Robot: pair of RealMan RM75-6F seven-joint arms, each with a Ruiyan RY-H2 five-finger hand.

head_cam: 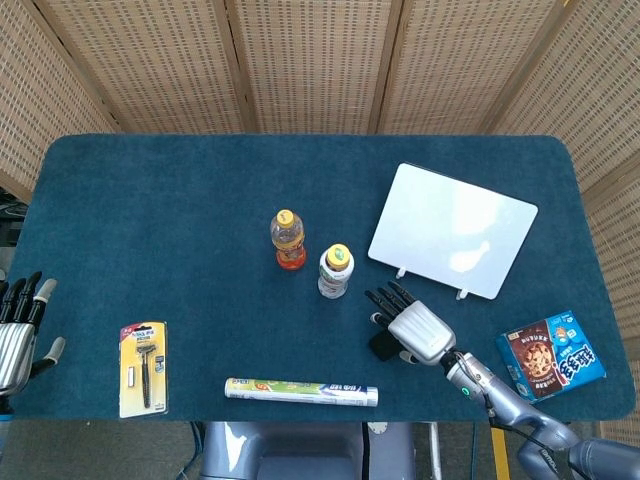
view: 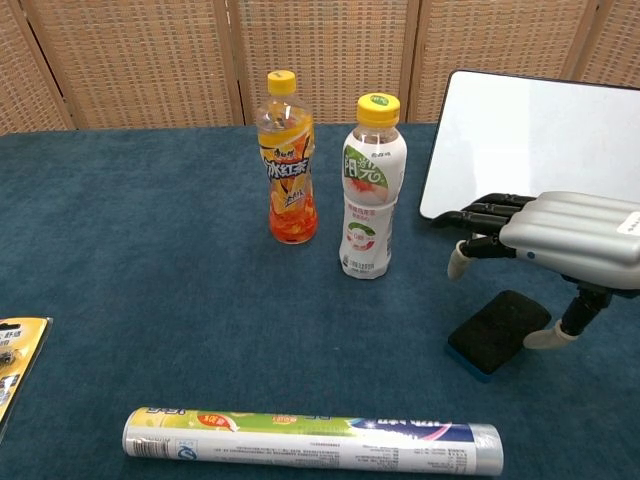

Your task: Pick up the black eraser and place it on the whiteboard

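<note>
The right hand (view: pixel 560 232) hangs palm down just above the table near its front right, fingers (view: pixel 478 217) stretched out flat and spread, holding nothing; its arm runs back toward the front right corner; the thumb tip (view: pixel 545 338) points down beside the right end of the black eraser (view: pixel 497 330); whether it touches the eraser cannot be told. The eraser lies flat on the blue tablecloth (head_cam: pixel 150 220), just in front of the palm, with its left end showing past the hand in the head view (head_cam: pixel 383 346); the fingers reach past behind it without closing around it.

The whiteboard (head_cam: pixel 452 230) rests on small white feet just behind the hand, tilted up toward the back; the eraser is near its front edge but apart from it.

The left hand (head_cam: pixel 18 325) sits at the table's front left edge, fingers extended and apart, empty.

An orange drink bottle (view: pixel 286 160) and a white bottle with a yellow cap (view: pixel 372 188) stand upright left of the right hand; a long wrapped roll (view: pixel 310 440) lies along the front edge; a packaged razor (head_cam: pixel 143 367) lies front left; a cookie box (head_cam: pixel 552 355) lies front right.
</note>
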